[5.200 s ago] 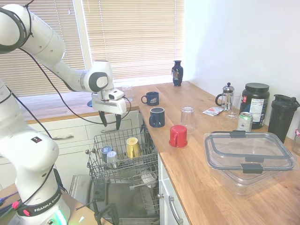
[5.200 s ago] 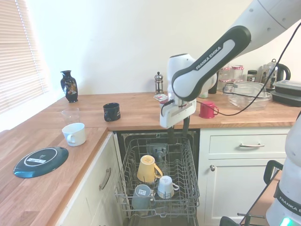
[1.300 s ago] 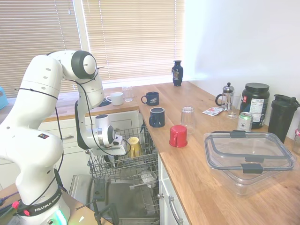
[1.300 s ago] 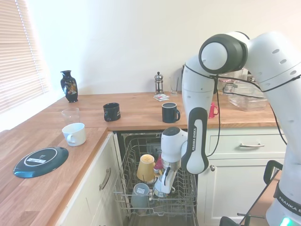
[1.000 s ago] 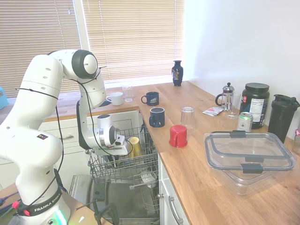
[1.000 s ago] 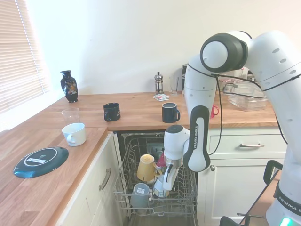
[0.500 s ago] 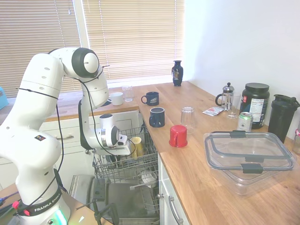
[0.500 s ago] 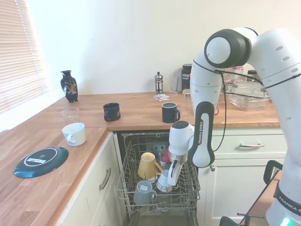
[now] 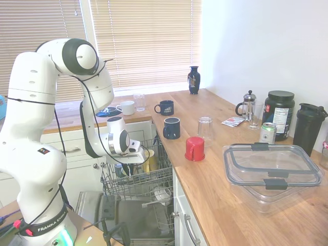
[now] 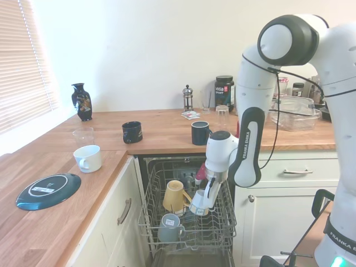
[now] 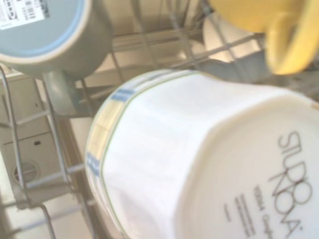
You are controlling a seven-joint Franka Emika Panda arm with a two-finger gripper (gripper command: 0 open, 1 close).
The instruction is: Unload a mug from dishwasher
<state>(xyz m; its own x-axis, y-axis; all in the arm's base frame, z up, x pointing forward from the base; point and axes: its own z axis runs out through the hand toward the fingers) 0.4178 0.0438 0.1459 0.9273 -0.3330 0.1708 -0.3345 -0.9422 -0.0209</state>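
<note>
The dishwasher stands open with its grey wire rack [image 10: 223, 221] [image 9: 159, 179] pulled out. My gripper [image 10: 206, 198] [image 9: 128, 167] reaches down into the rack and is shut on the mug [image 10: 198, 204], a white one tilted with its base up. The wrist view shows this mug [image 11: 199, 159] close up, with a blue and green band near the rim and print on its base. A yellow mug [image 10: 174, 196] [image 9: 149, 159] stands right beside it in the rack, and a grey-blue mug [image 10: 168, 227] [image 11: 50, 35] sits at the front.
On the wooden counter are two navy mugs [image 9: 165, 107] [image 9: 171, 128], a red mug [image 9: 195, 148], an upturned glass [image 9: 205, 130] and a clear lidded container [image 9: 271, 169]. Another white mug [image 10: 88, 158] and a dark plate [image 10: 48, 191] sit on the counter's other leg.
The gripper came down into the rack and closed on the white mug. Over the last second it has risen and shifted toward the counter side with the mug in it.
</note>
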